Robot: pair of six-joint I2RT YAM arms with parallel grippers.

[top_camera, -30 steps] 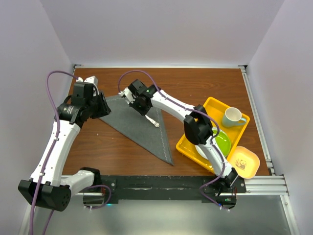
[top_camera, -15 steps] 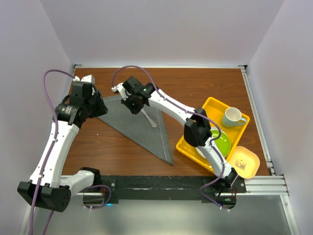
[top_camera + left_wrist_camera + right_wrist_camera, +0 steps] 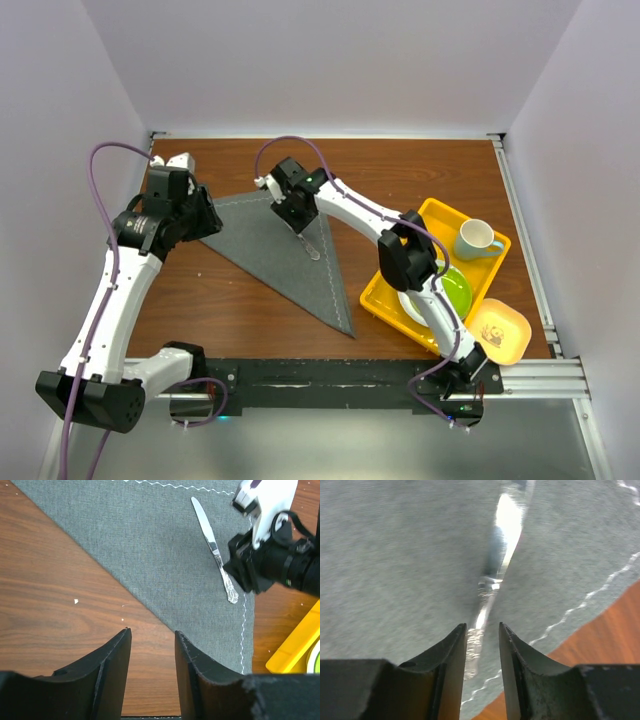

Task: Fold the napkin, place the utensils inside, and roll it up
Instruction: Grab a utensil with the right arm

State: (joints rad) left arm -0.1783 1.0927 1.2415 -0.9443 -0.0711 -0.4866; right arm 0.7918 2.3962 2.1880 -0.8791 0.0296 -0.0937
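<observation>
Table (image 3: 400, 180); napkin (image 3: 265, 255) — dark grey, folded to a triangle, flat at left-centre. Left gripper (image 3: 150, 637) above the napkin's diagonal edge, fingers narrowly parted, empty. Right gripper (image 3: 482, 630) likewise narrowly parted, gripping nothing — low over the utensils (image 3: 215, 550), one knife lying on the napkin near its stitched edge.

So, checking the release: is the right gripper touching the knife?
Cannot tell. The right wrist view shows the knife between the right gripper fingers, but blur hides contact or gap.
</observation>
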